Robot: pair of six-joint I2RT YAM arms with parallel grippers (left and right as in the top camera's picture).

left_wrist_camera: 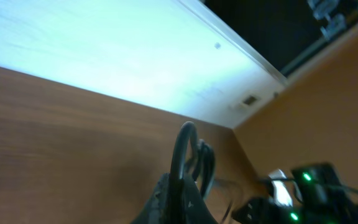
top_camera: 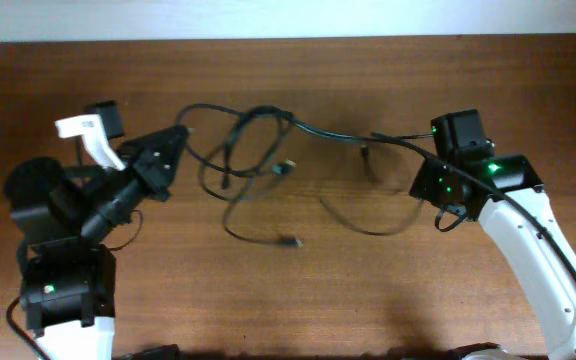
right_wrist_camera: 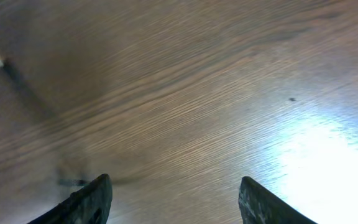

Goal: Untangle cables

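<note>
The cables (top_camera: 253,150) are thin black cords hanging in a loose tangle of loops above the middle of the table, with plug ends (top_camera: 289,241) pointing toward the front. My left gripper (top_camera: 175,140) is shut on one cable at the tangle's left end. In the left wrist view that cable (left_wrist_camera: 183,146) arches up out of the shut gripper (left_wrist_camera: 180,188). One strand (top_camera: 368,140) runs right toward my right gripper (top_camera: 423,185), which hovers open over bare wood. In the right wrist view the right gripper (right_wrist_camera: 176,196) holds nothing, and a blurred cable (right_wrist_camera: 14,71) shows at the far left.
The wooden table (top_camera: 368,300) has a white wall along its back edge (left_wrist_camera: 104,62). A white part (top_camera: 88,135) sits on the left arm. The right arm (left_wrist_camera: 309,186) shows in the left wrist view with green lights.
</note>
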